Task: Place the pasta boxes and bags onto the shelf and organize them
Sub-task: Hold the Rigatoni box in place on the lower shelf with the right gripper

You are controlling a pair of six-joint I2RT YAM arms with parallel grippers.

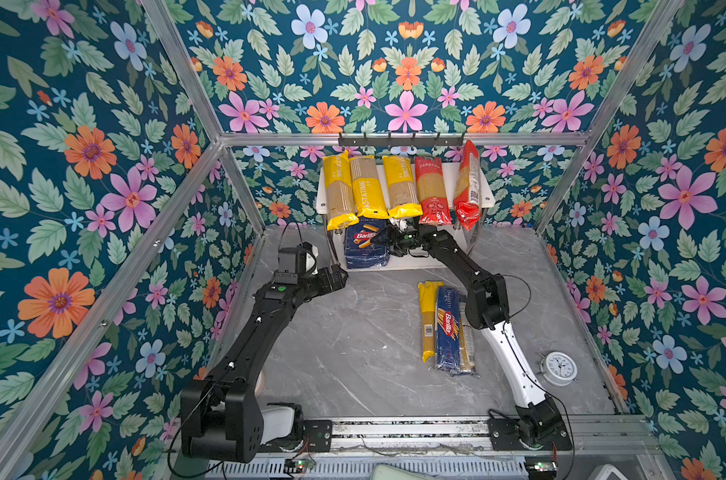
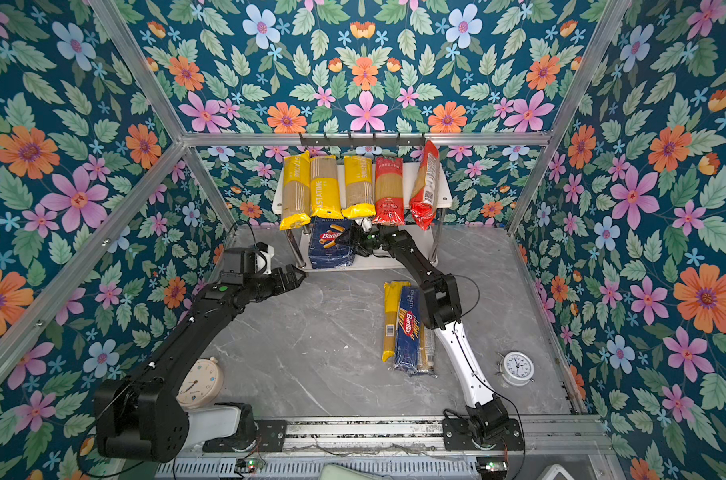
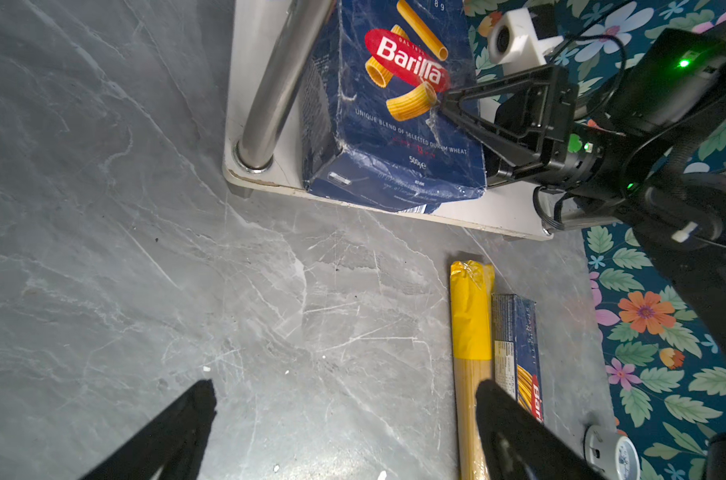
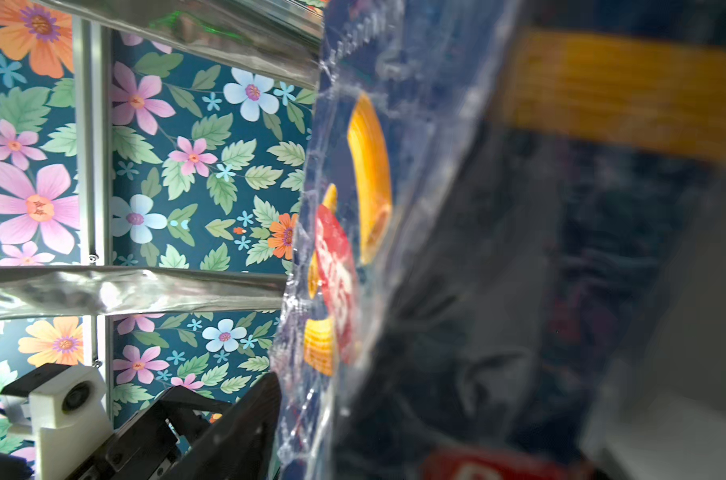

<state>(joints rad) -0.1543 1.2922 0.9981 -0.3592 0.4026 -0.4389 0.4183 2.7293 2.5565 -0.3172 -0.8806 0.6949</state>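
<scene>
ok so the Barilla box (image 1: 365, 245) is standing on the bottom board of the shelf (image 1: 488, 198), at its left end just beside the front left chrome post (image 3: 278, 79), with its bottom edge right at the board's front lip; the right gripper (image 1: 384, 241) reaches in under the top board from the right, and in the left wrist view one of its fingers (image 3: 450, 102) has its tip touching the box's printed face near the right edge; the other finger is hidden behind the box, so honestly can't tell if it's clamped on or let go; the left gripper (image 3: 344, 386) is spread wide with nothing in it, hanging over the bare table (image 1: 353, 332) near the shelf's front left corner; up top, three yellow bags (image 1: 369, 187) and two red bags (image 1: 434, 191) lie across the board, ends poking over the front; down on the table a lone yellow bag (image 1: 427, 320), a blue Barilla bag (image 1: 448, 328) and a clear bag (image 1: 468, 349) lie side by side next to the right arm
</scene>
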